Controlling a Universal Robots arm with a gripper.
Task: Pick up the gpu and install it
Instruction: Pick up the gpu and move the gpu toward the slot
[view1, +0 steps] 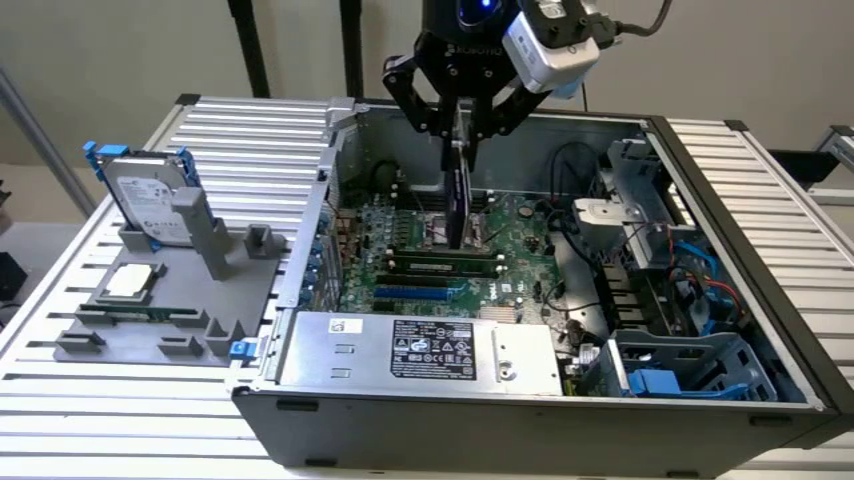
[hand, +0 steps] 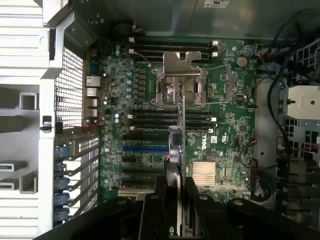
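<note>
Gpu (view1: 458, 195) hangs on edge above the DELL-marked motherboard (hand: 235, 115) inside the open case (view1: 534, 430), clamped between the fingers (view1: 424, 108). A labelled power supply (view1: 414, 345) sits nearby, and a hard drive (view1: 140, 195) stands apart on the desk (view1: 94, 410).

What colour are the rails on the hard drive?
Blue rails, clearest in the exterior view.

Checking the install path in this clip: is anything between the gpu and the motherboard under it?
Nothing visible. The tool holds the gpu upright over the motherboard, and only bare board and slots lie beneath its lower edge.
</note>
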